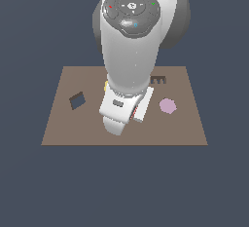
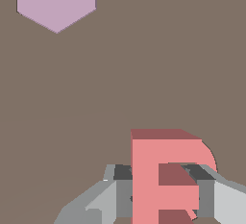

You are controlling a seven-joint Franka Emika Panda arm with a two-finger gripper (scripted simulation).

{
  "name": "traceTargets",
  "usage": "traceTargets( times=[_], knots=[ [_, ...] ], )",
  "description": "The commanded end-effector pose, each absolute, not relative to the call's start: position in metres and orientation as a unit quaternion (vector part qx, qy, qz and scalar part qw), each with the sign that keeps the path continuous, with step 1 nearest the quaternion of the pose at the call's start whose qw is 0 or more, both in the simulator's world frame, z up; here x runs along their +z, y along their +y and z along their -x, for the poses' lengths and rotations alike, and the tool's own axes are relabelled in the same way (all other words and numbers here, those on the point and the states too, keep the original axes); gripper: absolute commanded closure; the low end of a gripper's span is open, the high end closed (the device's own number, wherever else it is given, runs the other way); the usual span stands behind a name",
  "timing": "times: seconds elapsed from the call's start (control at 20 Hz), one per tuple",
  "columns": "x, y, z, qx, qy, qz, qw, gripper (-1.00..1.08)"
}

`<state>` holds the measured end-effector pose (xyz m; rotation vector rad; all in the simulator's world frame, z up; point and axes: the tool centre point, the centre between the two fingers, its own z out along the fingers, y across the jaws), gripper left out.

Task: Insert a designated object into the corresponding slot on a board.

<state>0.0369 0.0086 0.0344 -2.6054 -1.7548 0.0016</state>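
Observation:
In the wrist view a salmon-red E block (image 2: 144, 180) sits between my gripper's (image 2: 163, 192) two grey fingers (image 2: 122, 189), which press against its two sides. A rounded salmon edge (image 2: 210, 158) shows beside the block; I cannot tell what it belongs to. The E-shaped slot (image 1: 157, 80) is a small dark recess near the far edge of the brown board (image 1: 63, 128), towards the exterior view's right. In the exterior view my arm's hand (image 1: 121, 109) hangs over the board's middle and hides the block and the fingers.
A pale pink hexagon (image 1: 168, 105) lies on the board towards the exterior view's right, and it also shows in the wrist view (image 2: 55, 2). A dark blue-grey square cutout (image 1: 77, 100) is towards the left. A bit of yellow (image 1: 106, 85) peeks out beside the arm.

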Motion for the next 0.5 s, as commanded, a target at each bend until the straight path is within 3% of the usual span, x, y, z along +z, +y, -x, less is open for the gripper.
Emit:
traceTargets(
  times=[0.0,0.45],
  knots=[
    [0.036,0.034,-0.019,0.0,-0.587,0.81,0.0,1.08],
    [0.038,0.096,0.043,0.001,-0.663,0.749,0.0,1.08]
  ],
)
